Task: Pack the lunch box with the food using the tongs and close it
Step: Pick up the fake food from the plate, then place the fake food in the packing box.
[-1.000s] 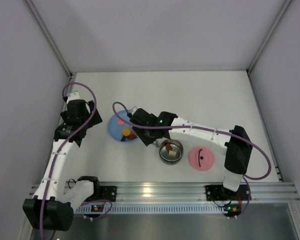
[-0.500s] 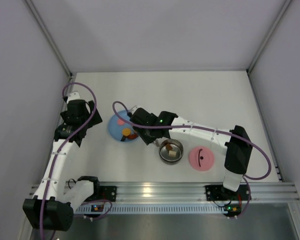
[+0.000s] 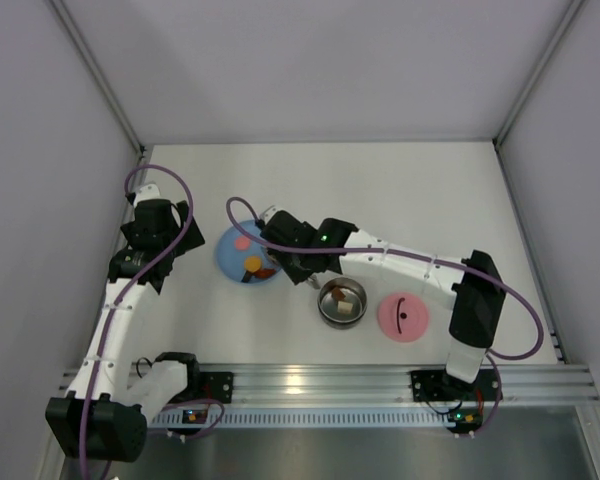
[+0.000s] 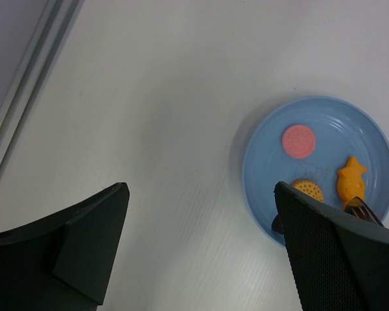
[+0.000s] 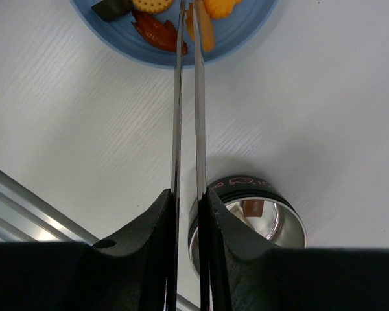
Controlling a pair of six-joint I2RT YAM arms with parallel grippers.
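White tabletop point(image 3: 380, 190) enclosed by pale walls point(image 3: 310, 70). The lunch box point(image 3: 341, 302), a shiny steel bowl holding a brown piece, stands near the front edge, its pink lid point(image 3: 403, 316) flat just beside it. Other food point(image 4: 298, 140) lies on the blue plate point(image 3: 232, 258). The right end effector point(image 5: 187, 207) pinches the tongs point(image 5: 177, 116), tips over the plate; the left end effector point(image 4: 201, 220) is spread.

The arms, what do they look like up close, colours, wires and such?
Both the left arm and right arm are white segments with black joints, a purple cable looping along each. A green light glows on the right one. The left hand has dark fingers, one mesh-textured; the right hand's are smooth black.
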